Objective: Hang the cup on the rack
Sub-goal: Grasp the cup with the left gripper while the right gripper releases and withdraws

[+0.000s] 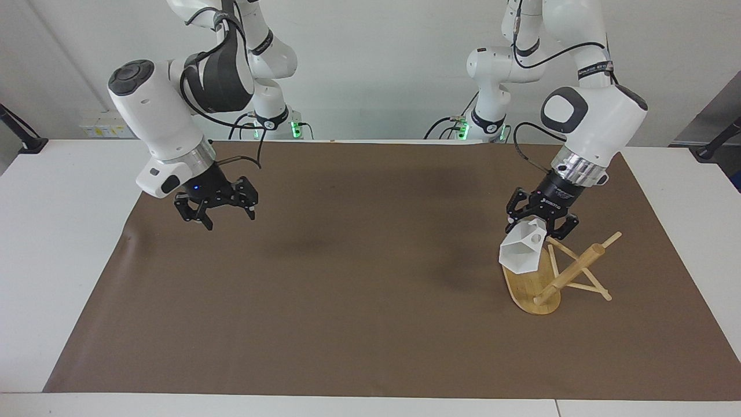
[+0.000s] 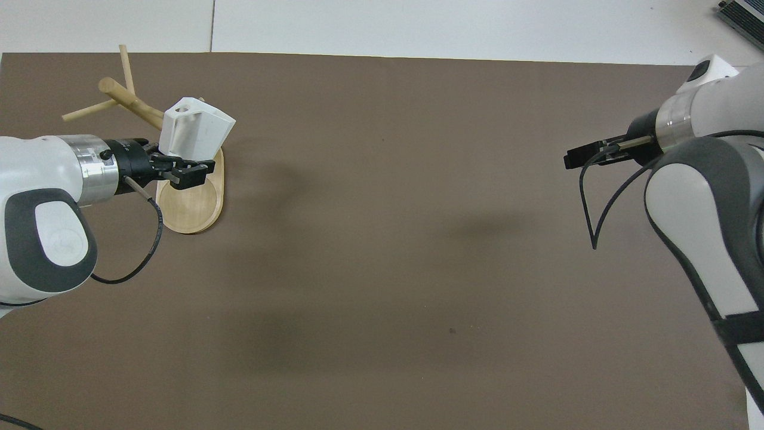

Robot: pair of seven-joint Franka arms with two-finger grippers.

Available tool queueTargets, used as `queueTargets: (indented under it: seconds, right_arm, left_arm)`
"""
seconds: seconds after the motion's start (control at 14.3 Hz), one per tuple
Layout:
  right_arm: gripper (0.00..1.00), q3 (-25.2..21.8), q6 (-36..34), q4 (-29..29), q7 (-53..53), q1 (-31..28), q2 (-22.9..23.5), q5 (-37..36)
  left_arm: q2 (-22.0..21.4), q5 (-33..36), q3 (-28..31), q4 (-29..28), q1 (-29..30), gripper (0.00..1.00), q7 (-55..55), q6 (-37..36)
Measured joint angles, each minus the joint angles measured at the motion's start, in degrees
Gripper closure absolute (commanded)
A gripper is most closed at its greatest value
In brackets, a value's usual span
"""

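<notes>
Right gripper: left of frame, facing view, jaws spread wide, nothing held, over brown mat.
Left gripper: right of frame, clamped on cup.
Cup: tilted, rim pointing down-left, over rack.

Matt white cup, plastic-looking, flat faceted sides without shine. Light bamboo rack: oval base with fine grain and a soft satin sheen, round post and thin pegs of the same pale wood, smooth. Brown mat over the table, matt and paper-like, with a slight ripple near the right arm's end. White table beneath, smooth, faintly glossy. Black left gripper and right gripper, matt, hard-looking. Glossy white arm shells with brushed metal rings at the wrists; black rubbery cables.
</notes>
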Motion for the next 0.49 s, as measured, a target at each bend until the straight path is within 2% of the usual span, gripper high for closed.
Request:
queueTargets:
  seconds: [0.28,0.49]
  right_arm:
    - [0.00,-1.76,-5.52,0.51,0.00,0.01,-1.92,-2.57]
    - [0.00,-2.82,-11.76,2.97,0.00,0.01,-2.76,-4.05]
  left_arm:
    - [0.55,0.00,0.21,0.02,0.11,1.00,-1.46,1.22]
    - [0.55,0.00,0.24,0.06,0.46,1.00,-1.59,1.26]
